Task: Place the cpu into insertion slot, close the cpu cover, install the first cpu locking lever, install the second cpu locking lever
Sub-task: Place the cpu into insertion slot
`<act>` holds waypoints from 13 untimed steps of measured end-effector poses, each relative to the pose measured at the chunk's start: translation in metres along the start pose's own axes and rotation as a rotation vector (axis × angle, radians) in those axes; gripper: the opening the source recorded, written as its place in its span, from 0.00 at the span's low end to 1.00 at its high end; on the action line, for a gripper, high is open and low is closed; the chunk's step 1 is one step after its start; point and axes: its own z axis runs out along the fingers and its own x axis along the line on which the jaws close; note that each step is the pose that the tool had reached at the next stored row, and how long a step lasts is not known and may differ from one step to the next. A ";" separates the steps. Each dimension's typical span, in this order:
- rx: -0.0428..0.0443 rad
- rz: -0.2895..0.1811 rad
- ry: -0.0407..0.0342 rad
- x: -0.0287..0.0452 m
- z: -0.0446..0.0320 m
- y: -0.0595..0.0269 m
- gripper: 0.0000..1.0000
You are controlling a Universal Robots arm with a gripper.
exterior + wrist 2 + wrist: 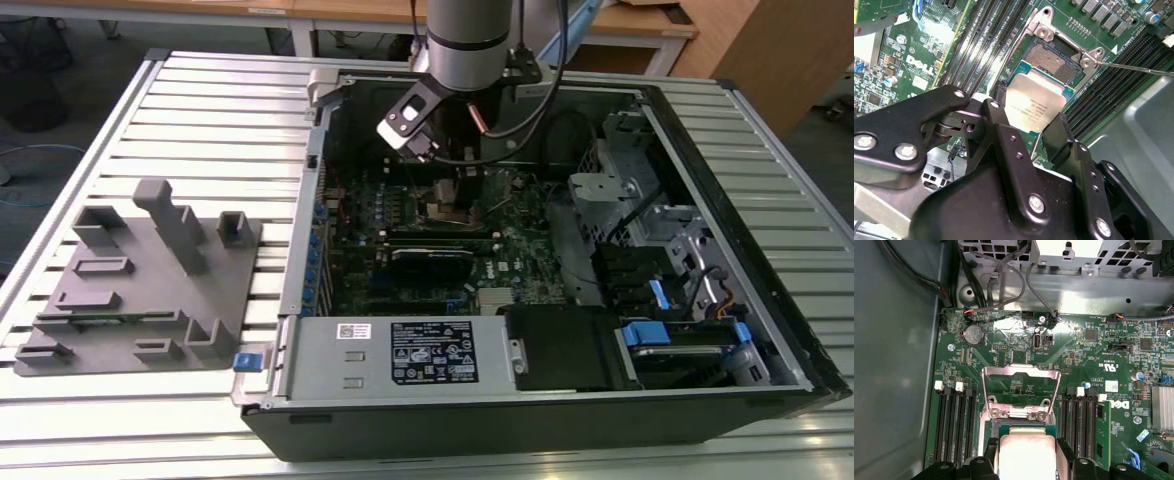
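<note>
On the slatted bench (160,100) lies an open computer case (534,430), green board (1094,345) facing up. The claw (1030,110) pinches the square chip (1039,97), metal face up, edges parallel to the socket (1051,57) and partly over it. The cover (1021,371) stands raised.

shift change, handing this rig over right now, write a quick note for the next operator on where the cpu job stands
Gripper: shut on the cpu, clamped across two opposite edges.
Cpu: held over the insertion slot and overlapping part of it. The slot's contact field shows bare beyond the chip, so it is not seated.
Cpu cover: flipped open, standing up at the slot's edge.
One locking lever: swung free beside the slot.
Done: cpu picked up and brought to the slot.
Left: seating the cpu, closing the cover, both levers.
</note>
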 end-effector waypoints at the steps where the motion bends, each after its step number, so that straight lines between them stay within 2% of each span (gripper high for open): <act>1: -0.0001 0.000 0.0000 0.0000 0.0000 0.0000 0.54; 4: 0.0000 0.000 0.0000 0.0000 0.0006 -0.0001 0.54; 6: 0.0000 0.000 0.0000 0.0000 0.0036 -0.0004 0.54; 13: 0.0000 0.000 0.0000 0.0000 0.0036 -0.0004 0.54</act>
